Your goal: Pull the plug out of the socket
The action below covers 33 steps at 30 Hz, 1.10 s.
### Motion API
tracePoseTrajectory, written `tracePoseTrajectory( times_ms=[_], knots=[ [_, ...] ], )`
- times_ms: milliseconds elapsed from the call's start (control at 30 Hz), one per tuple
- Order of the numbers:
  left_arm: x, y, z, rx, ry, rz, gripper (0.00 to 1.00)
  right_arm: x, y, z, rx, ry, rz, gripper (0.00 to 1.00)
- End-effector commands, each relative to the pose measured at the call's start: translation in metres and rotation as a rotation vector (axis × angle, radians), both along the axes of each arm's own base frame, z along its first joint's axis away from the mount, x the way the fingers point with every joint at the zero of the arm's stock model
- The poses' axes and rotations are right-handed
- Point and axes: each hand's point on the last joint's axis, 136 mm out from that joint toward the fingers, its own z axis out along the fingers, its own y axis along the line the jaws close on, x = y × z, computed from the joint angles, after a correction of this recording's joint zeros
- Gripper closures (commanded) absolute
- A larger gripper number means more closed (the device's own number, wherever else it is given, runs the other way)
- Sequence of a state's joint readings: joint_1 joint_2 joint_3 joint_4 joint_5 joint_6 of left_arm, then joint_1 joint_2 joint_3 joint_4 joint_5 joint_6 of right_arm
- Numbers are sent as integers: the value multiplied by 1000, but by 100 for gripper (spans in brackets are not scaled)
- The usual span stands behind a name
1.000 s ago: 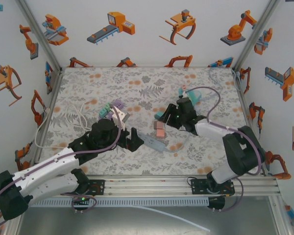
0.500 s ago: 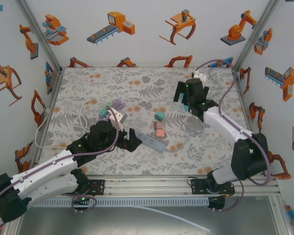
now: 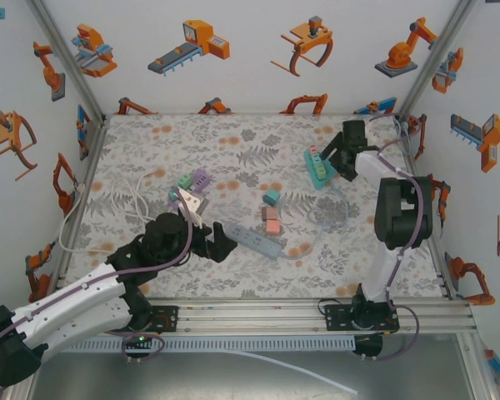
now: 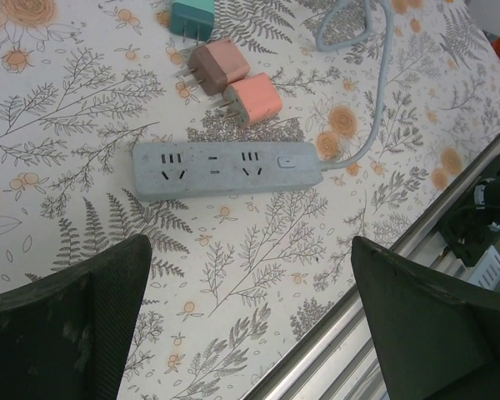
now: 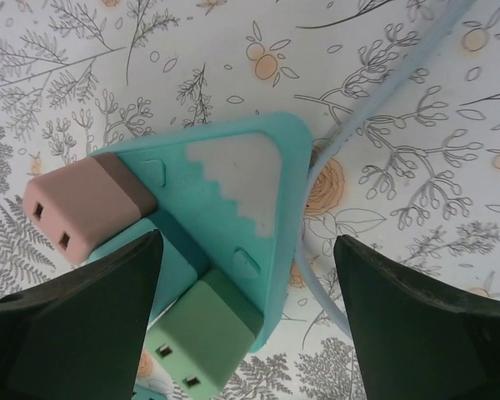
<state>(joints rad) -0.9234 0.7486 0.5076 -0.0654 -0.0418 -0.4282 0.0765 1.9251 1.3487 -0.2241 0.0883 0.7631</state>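
Nearby, left gripper [image 4: 250, 283] gapes above grey strip [image 4: 225, 168] and loose chargers [image 4: 254, 98]; right gripper [image 5: 246, 267] gapes over teal socket [image 5: 277, 140].

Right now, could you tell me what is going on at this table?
Two arms are over power strips. The left tool hangs open above the grey power strip, whose sockets are empty, with loose plugs lying beside it. The right tool is at the far right, open astride the teal power strip, which has a pink plug and a green plug seated in it; neither is gripped.
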Motion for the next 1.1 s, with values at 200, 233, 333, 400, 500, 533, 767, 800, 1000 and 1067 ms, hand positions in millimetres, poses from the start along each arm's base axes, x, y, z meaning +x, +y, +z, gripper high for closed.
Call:
tracePoseTrajectory(
  times_ms=[200, 233, 333, 400, 500, 533, 767, 800, 1000, 1067],
  knots=[
    [-4, 8, 2, -8, 0, 20, 3, 23, 34, -14, -14, 5, 270, 44],
    [-4, 9, 1, -5, 3, 24, 3, 24, 38, -16, -22, 8, 313, 44],
    [-4, 12, 2, -8, 2, 35, 3, 28, 61, -20, 18, -3, 459, 44],
    [-4, 14, 3, -11, -4, 42, 3, 27, 86, -23, 36, -14, 588, 45],
    [-3, 15, 5, -11, -10, 47, 3, 19, 124, -30, 30, 15, 776, 45],
    [-3, 16, 5, -9, -9, 48, 3, 15, 138, -32, 40, 25, 836, 45],
    [0, 24, 4, 12, -2, 94, 3, -23, 217, -30, 32, 20, 1219, 45],
    [0, 25, 3, 14, -1, 99, 3, -29, 225, -30, 24, 22, 1270, 45],
    [8, 36, 1, 42, 4, 175, 3, -72, 267, -24, 61, 4, 1505, 44],
    [12, 42, -1, 60, 14, 221, 3, -88, 280, -22, 65, -7, 1576, 44]
  ],
)
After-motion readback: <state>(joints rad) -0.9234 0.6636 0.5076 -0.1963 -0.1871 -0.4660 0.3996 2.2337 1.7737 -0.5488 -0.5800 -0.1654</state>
